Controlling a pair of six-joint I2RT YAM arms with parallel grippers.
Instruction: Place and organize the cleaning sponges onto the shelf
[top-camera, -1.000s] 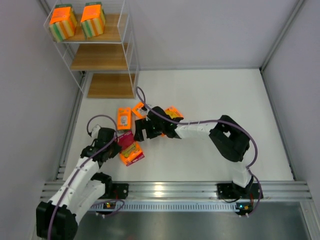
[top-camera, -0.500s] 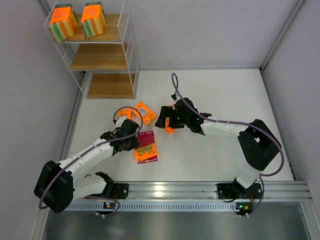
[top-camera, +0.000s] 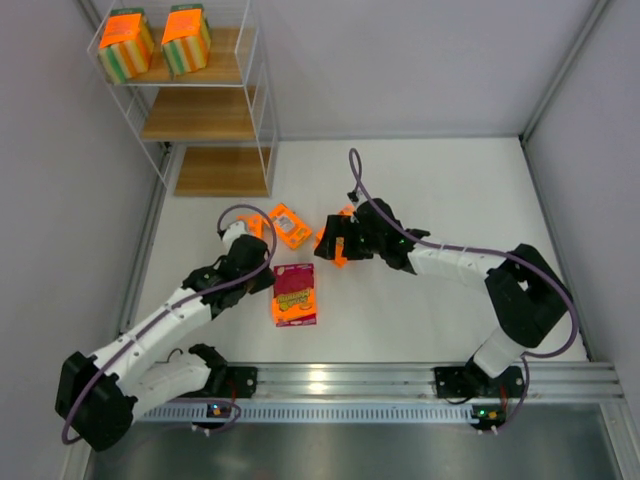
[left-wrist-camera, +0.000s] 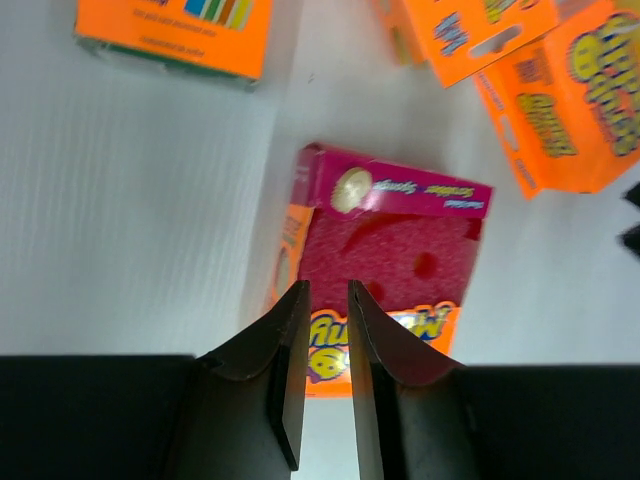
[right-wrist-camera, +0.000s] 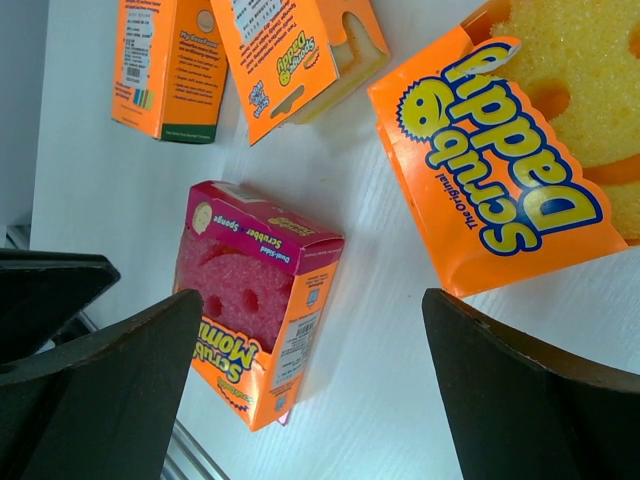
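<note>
1. The desk (top-camera: 450, 200) is the widest thing I see. The loose cleaning sponges sit in a bunch left of its middle, between my two arms.
2. The shelf (top-camera: 195, 118) stands at the far left corner. Two striped packs (top-camera: 125, 45) sit side by side on its top board. I judge the job partly done, and the step in hand is picking the next pack off the desk.
3. My right claw (right-wrist-camera: 312, 296) is spread wide with nothing between its fingers. It hovers over the right side of the bunch, above the orange pack with the yellow sponge (right-wrist-camera: 500, 170).
4. My left claw (left-wrist-camera: 326, 290) has its fingers only a narrow slit apart and grips nothing. Its tips point down at the pink pack (left-wrist-camera: 385, 255), which lies flat on the desk at the near end of the bunch.
5. Two flat orange packs (right-wrist-camera: 165, 65) lie just beyond the pink one, close together. I cannot tell whether they touch.
6. Next move, as I read it:
   - The left claw is far too narrow for the pink pack. It must open wider than the pack's short side before it goes down.
   - The right claw is already wide enough. It needs to centre on the yellow-sponge pack, drop and close.
   - Whichever grips first then has a long carry to the far left, so the other arm should stay out of that path.
</note>
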